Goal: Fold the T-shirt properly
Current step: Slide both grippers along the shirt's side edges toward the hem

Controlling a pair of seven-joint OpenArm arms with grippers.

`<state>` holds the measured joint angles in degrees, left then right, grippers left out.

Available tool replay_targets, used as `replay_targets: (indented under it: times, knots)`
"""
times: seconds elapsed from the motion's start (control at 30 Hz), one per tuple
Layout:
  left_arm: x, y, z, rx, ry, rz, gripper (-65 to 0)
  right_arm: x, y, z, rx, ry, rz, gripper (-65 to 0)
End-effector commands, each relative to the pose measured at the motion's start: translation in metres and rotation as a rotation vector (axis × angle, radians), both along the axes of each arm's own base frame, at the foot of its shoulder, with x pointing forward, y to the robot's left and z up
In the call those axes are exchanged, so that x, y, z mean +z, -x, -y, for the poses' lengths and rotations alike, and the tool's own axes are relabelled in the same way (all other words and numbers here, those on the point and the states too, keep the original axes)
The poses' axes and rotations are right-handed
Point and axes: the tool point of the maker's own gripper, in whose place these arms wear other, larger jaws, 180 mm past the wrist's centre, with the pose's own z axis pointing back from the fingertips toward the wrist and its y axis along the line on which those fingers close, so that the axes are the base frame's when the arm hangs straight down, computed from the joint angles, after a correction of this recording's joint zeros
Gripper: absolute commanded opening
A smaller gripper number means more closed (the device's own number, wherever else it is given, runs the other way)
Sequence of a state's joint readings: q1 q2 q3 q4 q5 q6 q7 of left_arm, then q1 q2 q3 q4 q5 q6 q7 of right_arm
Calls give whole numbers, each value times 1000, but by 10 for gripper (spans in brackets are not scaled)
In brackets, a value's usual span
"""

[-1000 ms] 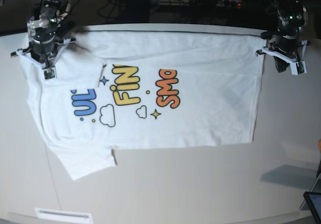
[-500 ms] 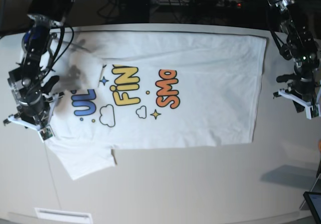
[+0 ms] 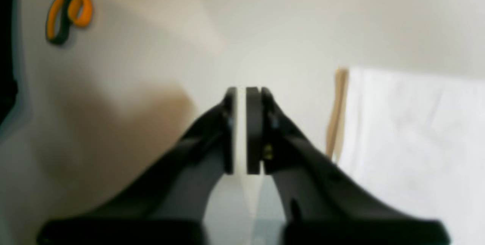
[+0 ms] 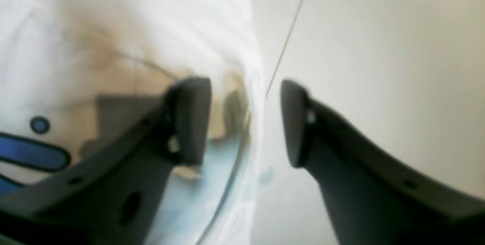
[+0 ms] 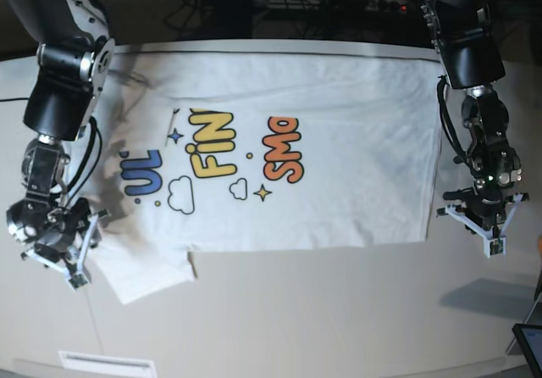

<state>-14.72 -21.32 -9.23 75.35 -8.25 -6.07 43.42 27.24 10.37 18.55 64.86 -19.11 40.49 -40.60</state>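
The white T-shirt [image 5: 339,191] lies flat on the table, print up, with blue, yellow and orange letters, clouds and stars. Its upper sleeve is folded in; its lower sleeve [image 5: 144,272] sticks out at the near left. My right gripper [image 5: 63,255] is open at the shirt's left edge by that sleeve. In the right wrist view the right gripper [image 4: 244,97] straddles the shirt [image 4: 132,17] edge, one finger over cloth, one over table. My left gripper [image 5: 487,225] is just right of the hem's near corner. In the left wrist view it [image 3: 241,97] is shut and empty, with the shirt [image 3: 413,142] to its right.
Orange-handled scissors [image 3: 68,8] lie on the table beyond the left gripper. A tablet corner [image 5: 529,340] shows at the near right. A white label strip [image 5: 106,364] sits at the near left edge. Cables and gear run along the back.
Both arms have swept from the shirt's far corners toward the near edge, along its left and right sides. The shirt has not moved.
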Motion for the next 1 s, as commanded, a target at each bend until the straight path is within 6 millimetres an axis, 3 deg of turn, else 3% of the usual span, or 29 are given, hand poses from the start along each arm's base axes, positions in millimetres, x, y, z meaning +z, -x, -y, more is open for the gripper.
replay_targets:
  times: [0.0, 0.1, 0.17, 0.27, 0.5, 0.7, 0.97]
  knots:
    - [21, -9, -9, -1, -34, 60, -561, 27, -17, 17, -23, -9, 71, -295]
    - [16, -8, -10, 0, -32, 59, -511, 26, -20, 34, -55, -111, 67, -187]
    - [12, -6, -11, 1, -30, 52, -501, 24, -20, 43, -78, -164, 57, -158]
    - [12, -6, -11, -3, -34, 62, -499, 21, -20, 52, -97, -241, 73, -155]
    - [13, -7, -10, -5, -36, 66, -501, -1, -28, 42, -134, -380, 32, -155]
    - [9, -1, -14, 3, -38, 52, -501, 3, -39, 37, -146, -434, 32, -155]
    - [7, 3, -16, 3, -46, 45, -501, 1, -37, 37, -148, -434, 30, -155]
